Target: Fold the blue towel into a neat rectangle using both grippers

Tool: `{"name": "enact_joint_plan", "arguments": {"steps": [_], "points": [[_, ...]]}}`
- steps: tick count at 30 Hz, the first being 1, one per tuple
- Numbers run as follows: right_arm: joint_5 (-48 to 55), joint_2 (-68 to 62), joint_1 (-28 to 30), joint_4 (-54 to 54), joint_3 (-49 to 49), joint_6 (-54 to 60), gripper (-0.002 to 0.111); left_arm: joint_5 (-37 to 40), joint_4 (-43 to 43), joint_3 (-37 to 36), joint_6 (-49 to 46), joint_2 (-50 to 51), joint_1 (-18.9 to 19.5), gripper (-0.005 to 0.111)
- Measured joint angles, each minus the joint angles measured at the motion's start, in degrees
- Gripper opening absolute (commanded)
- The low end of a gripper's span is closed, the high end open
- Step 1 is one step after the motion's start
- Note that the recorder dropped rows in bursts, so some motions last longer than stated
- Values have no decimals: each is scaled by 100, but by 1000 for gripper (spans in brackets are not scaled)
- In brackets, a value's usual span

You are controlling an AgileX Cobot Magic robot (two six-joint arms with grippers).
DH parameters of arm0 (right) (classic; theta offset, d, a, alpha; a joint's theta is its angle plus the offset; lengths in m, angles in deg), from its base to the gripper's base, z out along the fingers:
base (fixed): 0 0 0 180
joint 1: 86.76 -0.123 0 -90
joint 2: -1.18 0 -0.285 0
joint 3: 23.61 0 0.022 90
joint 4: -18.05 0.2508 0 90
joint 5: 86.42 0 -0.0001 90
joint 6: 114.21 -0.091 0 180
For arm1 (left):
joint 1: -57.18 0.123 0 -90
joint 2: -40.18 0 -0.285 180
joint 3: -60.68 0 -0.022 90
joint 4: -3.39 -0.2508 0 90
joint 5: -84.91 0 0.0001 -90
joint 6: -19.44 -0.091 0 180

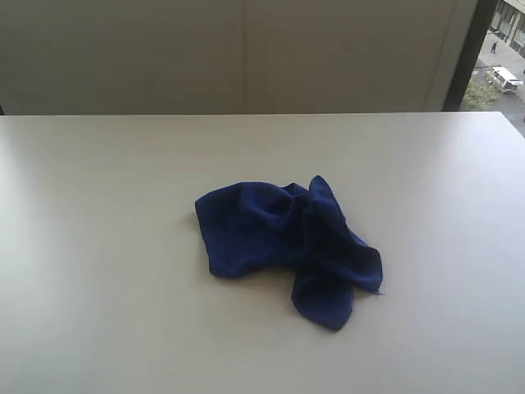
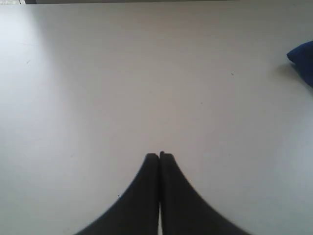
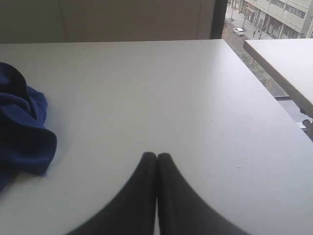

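Now: blue towel [image 1: 271, 230] crumpled mid table [image 1: 98, 287], not yet folded. L gripper [image 2: 159, 155] & R gripper [image 3: 157, 155] w/ jaws pressed together, empty, both clear of cloth.

The deep royal-blue soft cloth towel [image 1: 287, 246] lies crumpled in a loose heap (unfolded, its creases bunched) near the middle of the pale tabletop [image 1: 98, 246]. The black narrow-fingered left gripper [image 2: 159, 155] and right gripper [image 3: 157, 155] are both closed, empty, and clear of the towel.

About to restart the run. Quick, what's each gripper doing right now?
Left gripper: closed, holding nothing.
Right gripper: closed, holding nothing.
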Motion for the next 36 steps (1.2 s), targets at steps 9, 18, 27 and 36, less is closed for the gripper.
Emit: {"name": "enact_joint_plan", "arguments": {"steps": [9, 18, 27, 36], "points": [[0, 0, 0, 0, 0, 0, 0, 0, 0, 0, 0, 0, 0, 0], [0, 0, 0, 0, 0, 0, 0, 0, 0, 0, 0, 0, 0, 0], [0, 0, 0, 0, 0, 0, 0, 0, 0, 0, 0, 0, 0, 0], [0, 0, 0, 0, 0, 0, 0, -627, 0, 0, 0, 0, 0, 0]]}}
